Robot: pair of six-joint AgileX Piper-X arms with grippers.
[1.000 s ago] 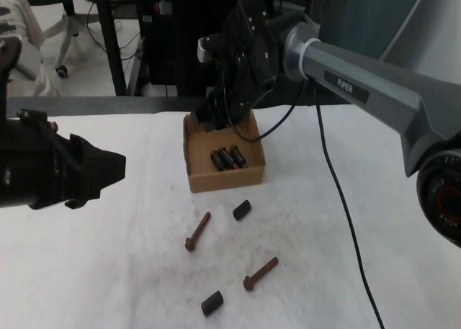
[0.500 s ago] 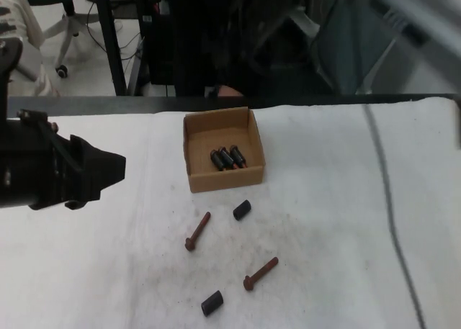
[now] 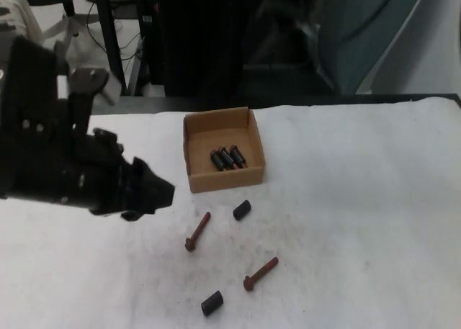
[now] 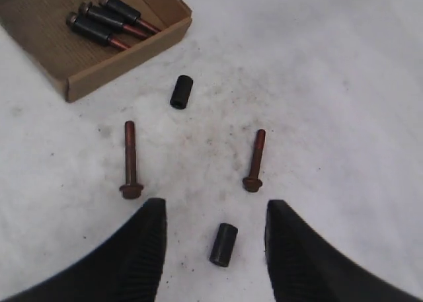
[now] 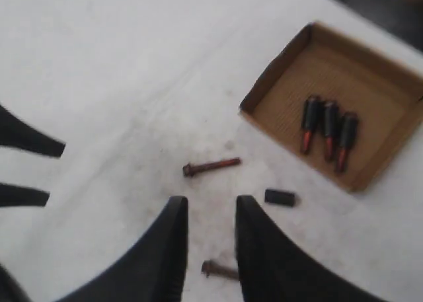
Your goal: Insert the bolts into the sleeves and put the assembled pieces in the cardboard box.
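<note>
The box (image 3: 227, 179) sits toward the back of the white-covered table (image 3: 360, 199). Three assembled pieces (image 3: 227, 158) lie side by side inside it, each a black sleeve with a reddish bolt end sticking out.

Four loose parts lie on the table in front of the box, none touching another. The first sleeve (image 3: 242, 210) lies just in front of the box wall, apart from it. The first bolt (image 3: 197, 231) lies near that sleeve, on the left arm's side, with its head pointing away from the box. The second bolt (image 3: 260, 273) lies farther forward. The second sleeve (image 3: 212, 302) lies nearest the front edge.

The left end effector (image 3: 155, 192) hangs over the left part of the table, beside the first bolt and short of the box. In its wrist view it is released, its fingers (image 4: 149, 249) spread wide and holding nothing. The second sleeve lies on the table below the gap between them, with both bolts, the first sleeve and the box beyond.

The right end effector (image 5: 211, 203) is also released and empty over the table, its fingers (image 5: 168, 249) apart with a narrower gap. Part of the second bolt shows through that gap. Beyond it lie the first bolt, the first sleeve and the box with its three pieces.
</note>
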